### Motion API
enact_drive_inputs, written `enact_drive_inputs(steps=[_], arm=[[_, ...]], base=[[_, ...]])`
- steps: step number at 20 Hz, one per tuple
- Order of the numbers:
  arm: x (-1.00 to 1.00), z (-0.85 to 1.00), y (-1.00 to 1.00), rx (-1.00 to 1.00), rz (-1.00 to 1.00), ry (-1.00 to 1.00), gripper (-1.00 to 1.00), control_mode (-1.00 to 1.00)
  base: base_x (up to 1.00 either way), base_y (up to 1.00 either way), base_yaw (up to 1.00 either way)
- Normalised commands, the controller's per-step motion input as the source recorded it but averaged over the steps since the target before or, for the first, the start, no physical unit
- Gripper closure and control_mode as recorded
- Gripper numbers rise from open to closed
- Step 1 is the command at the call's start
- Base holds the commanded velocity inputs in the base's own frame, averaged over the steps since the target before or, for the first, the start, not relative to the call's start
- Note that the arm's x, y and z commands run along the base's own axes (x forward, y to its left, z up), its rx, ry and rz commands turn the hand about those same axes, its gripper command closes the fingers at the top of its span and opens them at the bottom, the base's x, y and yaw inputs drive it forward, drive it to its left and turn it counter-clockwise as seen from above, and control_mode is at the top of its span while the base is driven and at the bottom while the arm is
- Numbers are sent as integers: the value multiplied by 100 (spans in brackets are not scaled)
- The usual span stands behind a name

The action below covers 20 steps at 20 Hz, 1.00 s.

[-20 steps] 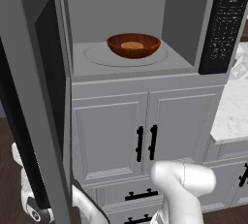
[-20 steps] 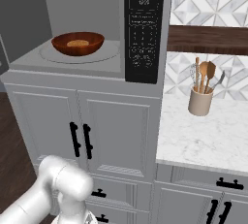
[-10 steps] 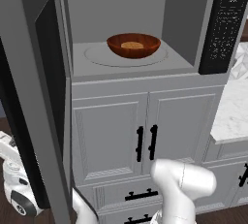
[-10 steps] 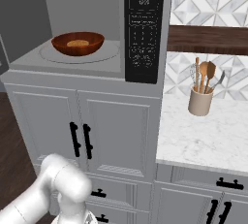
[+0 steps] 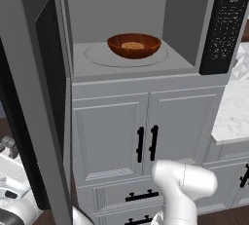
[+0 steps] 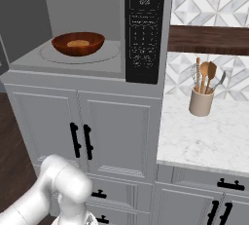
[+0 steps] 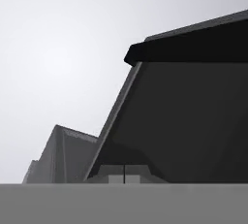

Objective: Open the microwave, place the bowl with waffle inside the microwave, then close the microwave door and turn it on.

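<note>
The microwave [image 5: 116, 9] stands open, its keypad panel [image 6: 144, 29] at the right. Inside, the bowl with waffle [image 5: 133, 45] [image 6: 78, 43] rests upright on the round turntable [image 6: 109, 53]. The microwave door [image 5: 34, 97] is swung wide out to the left. In the hand view its dark window [image 7: 184, 121] and black bar handle [image 7: 193, 51] loom close. My gripper [image 7: 123, 175] is shut with nothing in it, low on the door's outer side. White parts of my hand [image 5: 12, 170] show past the door's lower left edge.
Grey panelled cabinet doors with black handles [image 5: 146, 143] [image 6: 80, 141] sit under the microwave, drawers below them. To the right is a marble counter [image 6: 204, 131] with a utensil crock [image 6: 201, 100] under a wooden shelf [image 6: 209, 39]. My elbow [image 5: 185, 185] stands before the cabinets.
My hand has slid left and a little up behind the open door. The door, the bowl and the base views have not shifted.
</note>
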Motion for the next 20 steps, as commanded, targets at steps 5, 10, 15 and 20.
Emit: enact_drive_inputs(steps=[5, 10, 15, 20], arm=[[-88, 43, -63, 35, 40, 0, 100, -100], [-90, 31, -77, 40, 36, 0, 100, -100], [-73, 30, -88, 40, 33, 0, 100, -100], [-28, 37, -100, 40, 27, 6, 100, -100]], base=[[0, 0, 0], [0, 0, 0], [0, 0, 0], [0, 0, 0]])
